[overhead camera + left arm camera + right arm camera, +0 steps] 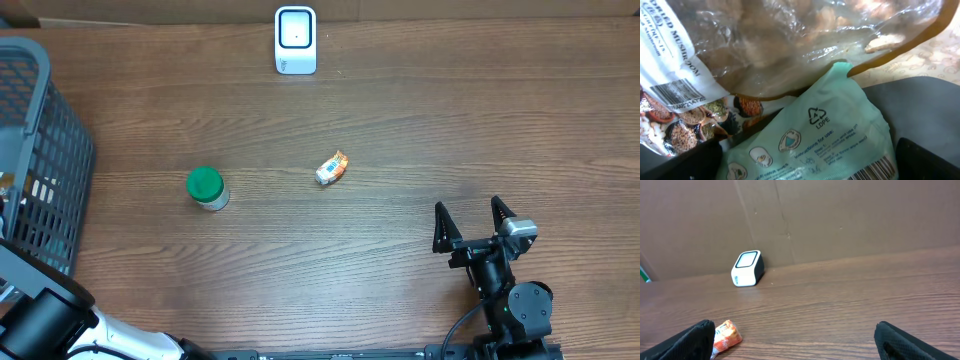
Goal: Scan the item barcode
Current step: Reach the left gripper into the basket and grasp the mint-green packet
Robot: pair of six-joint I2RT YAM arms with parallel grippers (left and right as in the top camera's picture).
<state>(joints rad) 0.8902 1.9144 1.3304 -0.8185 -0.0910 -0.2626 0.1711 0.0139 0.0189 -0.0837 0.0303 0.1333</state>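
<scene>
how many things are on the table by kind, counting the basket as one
scanner: 1
green-lidded jar: 1
orange and white packet: 1
wire basket: 1
total: 4

Bench (450,120) count: 1 white barcode scanner (295,40); 1 green-lidded jar (207,187); 1 orange-white packet (332,168); 1 grey mesh basket (55,150). Left wrist view: 1 clear mushroom bag (765,45), 1 mint-green pouch (815,130).

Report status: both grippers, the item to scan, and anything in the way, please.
Right gripper open, empty, over table. Left gripper open above green pouch, barcode partly showing, not gripped. Scanner at far edge; jar, small packet mid-table.
</scene>
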